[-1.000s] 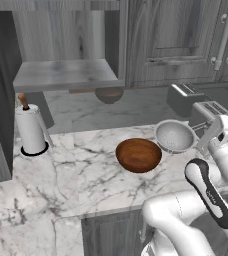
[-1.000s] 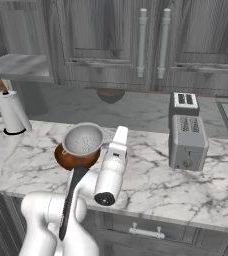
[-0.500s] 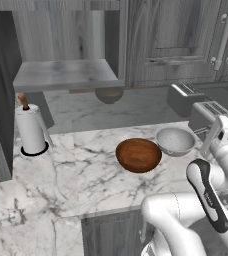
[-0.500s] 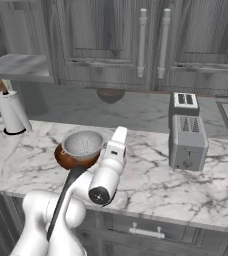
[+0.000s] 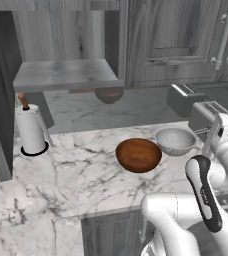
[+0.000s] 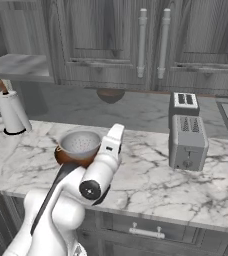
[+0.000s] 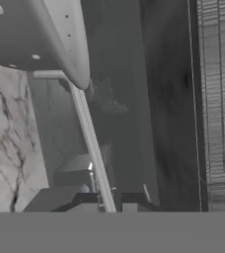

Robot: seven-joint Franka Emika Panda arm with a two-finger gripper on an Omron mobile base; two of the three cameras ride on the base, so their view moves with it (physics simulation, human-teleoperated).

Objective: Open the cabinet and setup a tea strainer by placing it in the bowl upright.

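A white-veined marble surface (image 5: 76,175) runs below grey wood-grain upper doors (image 6: 151,40) with silver handles, against a grey backsplash (image 6: 141,107).

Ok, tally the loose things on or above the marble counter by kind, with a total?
Bowl: 1
Tea strainer: 1
Paper-towel roll: 1
Toaster: 1
Total: 4

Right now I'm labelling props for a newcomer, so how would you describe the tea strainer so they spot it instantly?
Find the white marble counter, then the glossy reddish-brown bowl near its middle. Just beside it, toward the silver toaster, hangs the tea strainer, held by its thin handle in the shut claw. It is the only perforated silver-grey metal cup there, unlike the solid wooden bowl.
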